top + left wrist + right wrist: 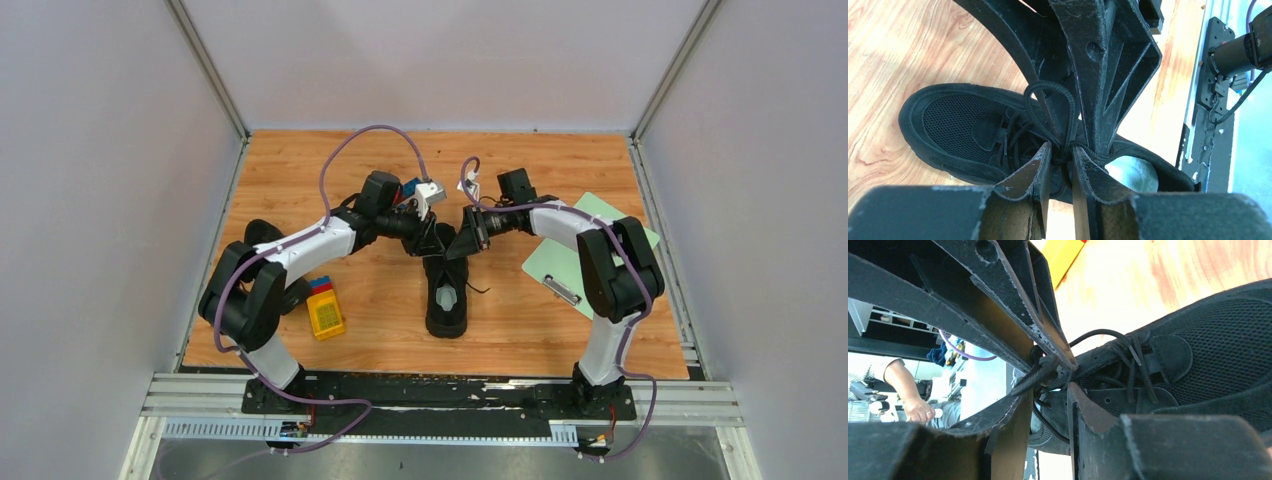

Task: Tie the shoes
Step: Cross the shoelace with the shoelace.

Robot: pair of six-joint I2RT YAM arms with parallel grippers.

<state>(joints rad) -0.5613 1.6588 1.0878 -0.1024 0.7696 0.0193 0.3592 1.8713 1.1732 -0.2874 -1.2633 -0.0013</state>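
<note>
One black shoe lies mid-table with its pale insole up and its lace end under both grippers. My left gripper and right gripper meet tip to tip over the laces. In the left wrist view my left gripper is nearly shut, with the black lace knot pinched between its tips, and a lace loop stands up beside the right gripper's fingers. In the right wrist view my right gripper has a narrow gap, with lace strands at its tips. A second black shoe is partly hidden behind the left arm.
A yellow block with red and blue parts lies left of the shoe. A pale green clipboard lies under the right arm. The wooden table is walled on three sides. Purple cables arc over both wrists.
</note>
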